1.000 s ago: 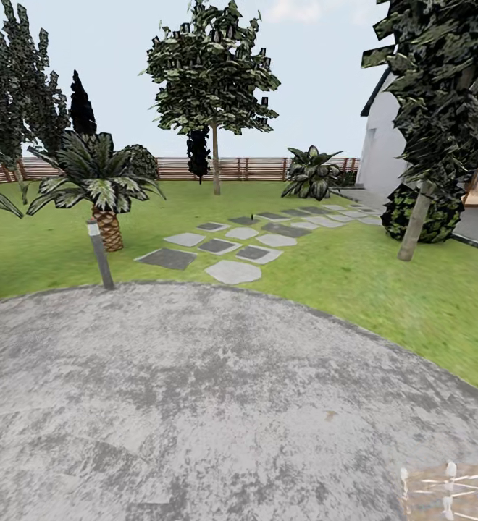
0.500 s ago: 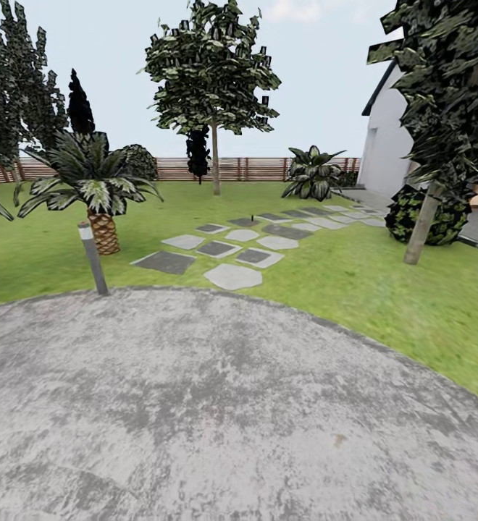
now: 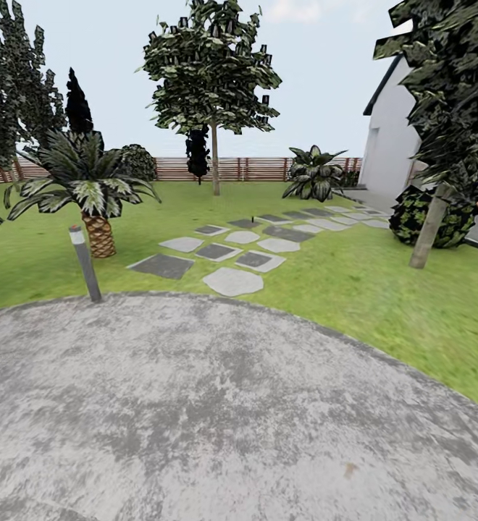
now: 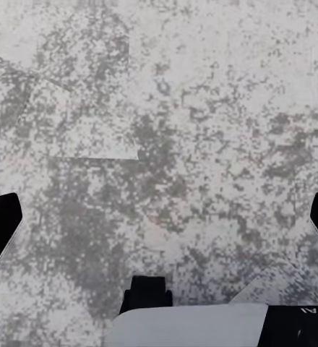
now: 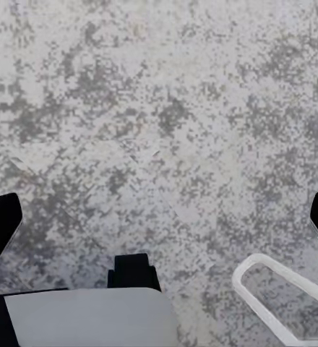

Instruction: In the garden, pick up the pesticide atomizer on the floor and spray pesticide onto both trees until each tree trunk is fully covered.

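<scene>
Several trees stand in the garden in the head view. One tree [image 3: 210, 65] rises far off near the fence on a thin trunk [image 3: 215, 168]. Another tree [image 3: 449, 94] stands at the right, its grey-brown trunk [image 3: 430, 233] leaning slightly. A tiny dark speck [image 3: 252, 216] sits among the stepping stones; it is too small to tell whether it is the pesticide atomizer. My left gripper [image 4: 159, 217] hangs open over mottled grey paving, with black fingers [image 4: 0, 225] at the picture's edges. My right gripper [image 5: 159, 217] is open over the same paving.
A round grey paved area [image 3: 195, 405] lies in front, bordered by lawn [image 3: 384, 289]. A short lamp post [image 3: 85, 263] and a palm [image 3: 94, 195] stand at the left. Stepping stones [image 3: 232, 281] lead away towards a white house [image 3: 391, 145]. A slat fence [image 3: 253, 168] closes the back.
The whole head view has shifted: the camera has moved forward, so the lamp post drifts left and the right trunk drifts right. A pale wooden thing at the bottom right has left the view.
</scene>
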